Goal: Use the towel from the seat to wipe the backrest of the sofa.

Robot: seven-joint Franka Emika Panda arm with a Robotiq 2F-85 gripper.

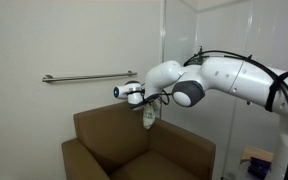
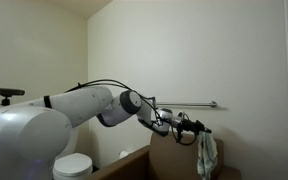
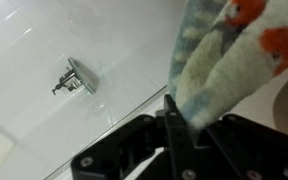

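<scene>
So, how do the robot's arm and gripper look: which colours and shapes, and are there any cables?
The arm is glossy white, built of thick rounded segments, with a dark grey round cap on one joint. Black cables run along its outside. The gripper is black and angular. No markings can be read.

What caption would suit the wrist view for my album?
The gripper pinches a towel with orange patches before a white wall with a metal bracket.

brown sofa (image 1: 134, 145) stands by the pale wall (image 1: 44, 40).
</scene>
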